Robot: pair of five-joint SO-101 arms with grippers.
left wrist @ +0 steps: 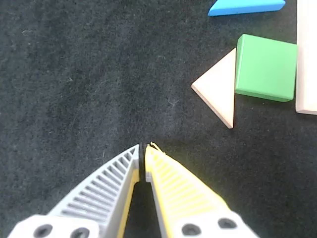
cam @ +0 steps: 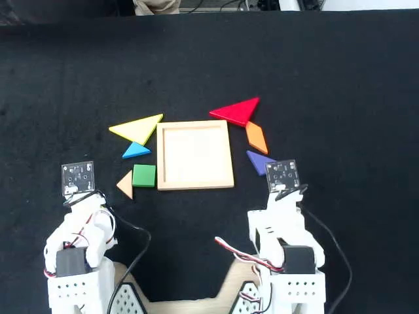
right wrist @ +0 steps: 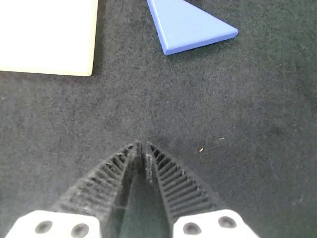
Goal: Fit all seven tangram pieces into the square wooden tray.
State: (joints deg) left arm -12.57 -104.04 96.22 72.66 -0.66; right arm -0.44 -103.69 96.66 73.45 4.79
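Yellow triangle, leftmost, lies flat on black felt. Its long edge slants right to a tip by the far-left corner of the square pale-wood tray. Nearer, the small blue triangle lies with its long edge level. A cream triangle points left, backed against the smooth green square, which seems to touch the tray. Right of the tray lie a red triangle at the far corner, an orange parallelogram running far-to-near, and an indigo triangle. The left gripper, ribbed grey and yellow, is clenched on nothing; the black right gripper likewise.
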